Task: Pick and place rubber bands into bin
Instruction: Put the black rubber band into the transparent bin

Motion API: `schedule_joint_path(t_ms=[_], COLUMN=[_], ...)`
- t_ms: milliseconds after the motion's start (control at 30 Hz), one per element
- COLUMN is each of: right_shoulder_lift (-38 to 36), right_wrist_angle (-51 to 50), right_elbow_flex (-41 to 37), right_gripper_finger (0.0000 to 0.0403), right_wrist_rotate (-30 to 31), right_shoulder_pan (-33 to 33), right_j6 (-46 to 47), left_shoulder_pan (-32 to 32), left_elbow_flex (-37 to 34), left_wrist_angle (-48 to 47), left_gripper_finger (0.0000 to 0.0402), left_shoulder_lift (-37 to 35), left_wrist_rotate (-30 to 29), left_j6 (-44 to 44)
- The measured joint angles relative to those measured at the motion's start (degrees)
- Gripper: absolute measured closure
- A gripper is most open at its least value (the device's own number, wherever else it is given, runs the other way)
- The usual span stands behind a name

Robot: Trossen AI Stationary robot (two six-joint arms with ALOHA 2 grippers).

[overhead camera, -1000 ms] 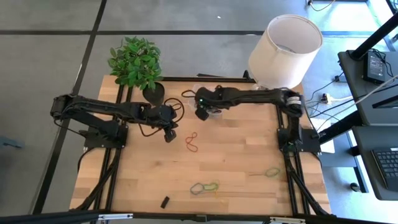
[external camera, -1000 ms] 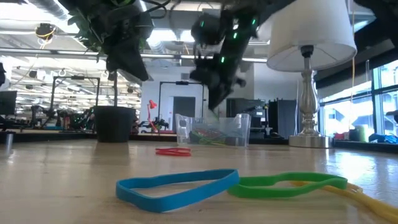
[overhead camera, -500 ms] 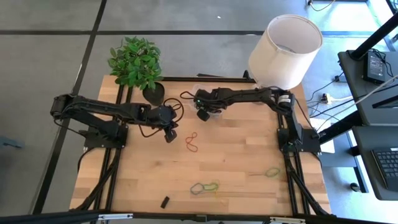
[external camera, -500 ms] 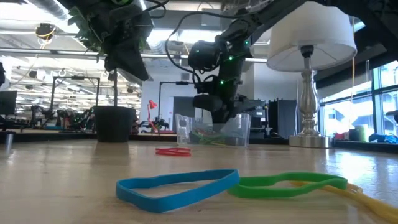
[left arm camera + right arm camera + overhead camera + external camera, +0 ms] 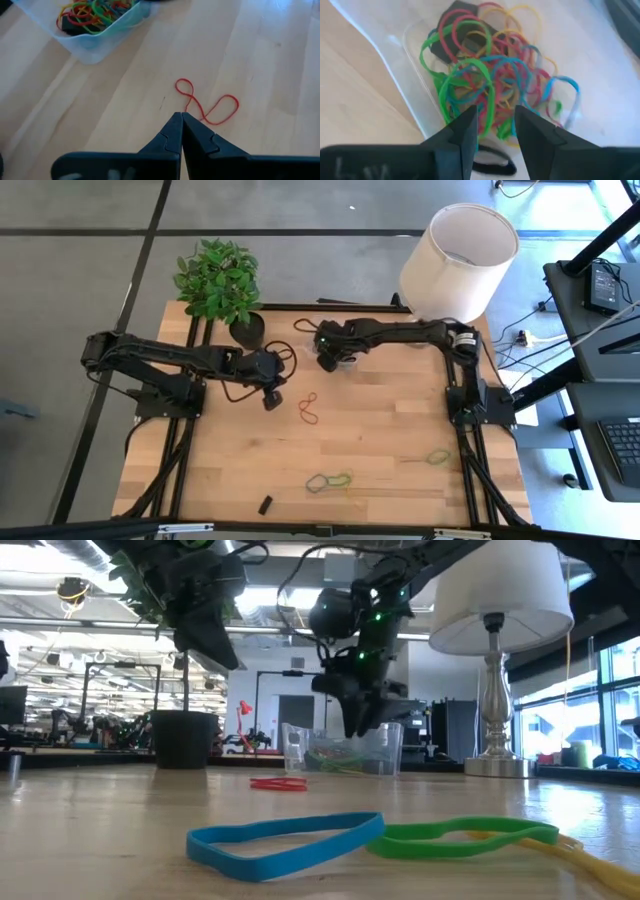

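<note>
A leafy green plant [image 5: 218, 280] in a black pot [image 5: 246, 330] stands at the far left corner of the wooden worktop [image 5: 390, 440], its leaves spreading out past the far edge. A table lamp with a wide white shade [image 5: 458, 260] stands at the far right corner; from table height its silver turned stem [image 5: 490, 690] and base show under the shade. A small solid black block [image 5: 266, 504] lies alone near the near edge, left of the middle.

left gripper [image 5: 181, 116]: fingers together | right gripper [image 5: 495, 116]: fingers apart
</note>
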Motion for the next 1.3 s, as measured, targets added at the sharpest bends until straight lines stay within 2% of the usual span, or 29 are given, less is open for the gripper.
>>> schedule_joint_path(t_ms=[333, 467, 600, 733, 867, 1000, 1133, 1300], right_shoulder_lift=[-5.9, -7.94, -9.34, -9.27, -9.26, -9.26, -10.05, -15.99], right_wrist_angle=[-4.76, -7.42, -11.09, -14.14, -14.4, -14.21, -12.61, -8.4], right_elbow_flex=[0.0, 0.02, 0.02, -0.21, -3.53, -8.61, -14.59, -23.66], right_gripper_finger=[0.0283, 0.0319, 0.0385, 0.0392, 0.0398, 0.0397, 0.04, 0.04], right_wrist_rotate=[-2.3, -2.79, -4.24, -7.85, -9.4, -11.6, -13.81, -14.82], right_shoulder_pan=[1.56, 5.48, 10.88, 16.52, 21.91, 26.57, 31.09, 37.64], right_j6=[15.49, 18.58, 20.05, 20.39, 22.96, 26.32, 28.32, 31.84], left_shoulder_pan=[0.17, 0.17, 0.17, -0.17, -2.48, -7.72, -14.02, -22.39], left_elbow_flex=[0.0, 0.0, 0.0, 0.0, 0.52, 3.24, 7.39, 14.47], left_wrist_angle=[-0.17, -0.91, -0.87, -0.84, -2.14, -6.57, -10.74, -13.9], left_gripper_finger=[0.04, 0.04, 0.04, 0.04, 0.04, 0.04, 0.04, 0.04], left_shoulder_lift=[0.0, 0.0, 0.0, 0.0, 0.0, 1.28, 3.98, 10.77], left_wrist_rotate=[3.88, 3.45, 3.41, 3.5, 3.69, 2.08, -2.38, -5.62], left_j6=[14.14, 20.34, 27.58, 29.58, 25.5, 20.9, 9.55, -6.91])
